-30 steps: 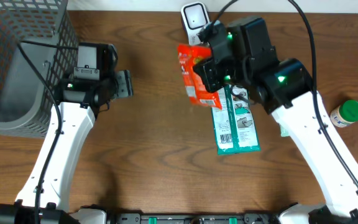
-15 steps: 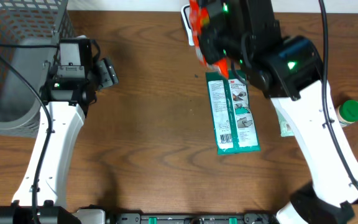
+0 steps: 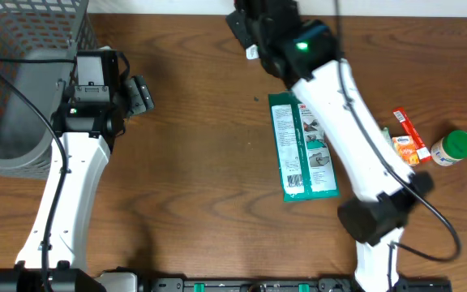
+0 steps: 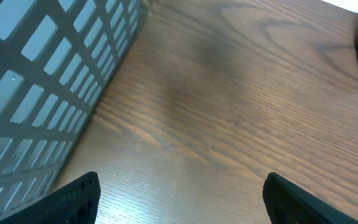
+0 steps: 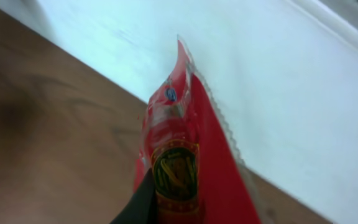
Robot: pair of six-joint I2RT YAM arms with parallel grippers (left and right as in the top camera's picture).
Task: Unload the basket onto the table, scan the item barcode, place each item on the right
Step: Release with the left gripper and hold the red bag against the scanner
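Green pack (image 3: 302, 150): closest in, lying flat on the table (image 3: 201, 186), long side running near to far, with the right arm passing above its right edge. It has a white panel full of print, way too small to read from overhead, and a tiny red mark at its far end.
Orange-and-red packet (image 3: 408, 139): off to the right, flat on the wood, just beside the bottle. There's some print on it but I can't make it out.
Bottle (image 3: 451, 148): green cap and pale label, near the right edge. The label is unreadable too.
Left gripper (image 4: 185, 193): hovering over bare wood right next to the basket, jaws spread wide with nothing between them.
Basket (image 3: 23, 49): grey mesh, in the far left corner.
Right gripper (image 5: 163, 211): stretched out to the far edge of the table, pinching the red packet. Only one dark finger shows, pressed against the packet's lower part.
Red packet (image 5: 188, 180): the item to scan, held up off the table with its crimped edge pointing up. It has a round emblem with a yellow ring and a small blue oval logo higher up, but the lettering is all blurred.
White surface (image 5: 278, 74): fills the upper right of the view behind the packet.
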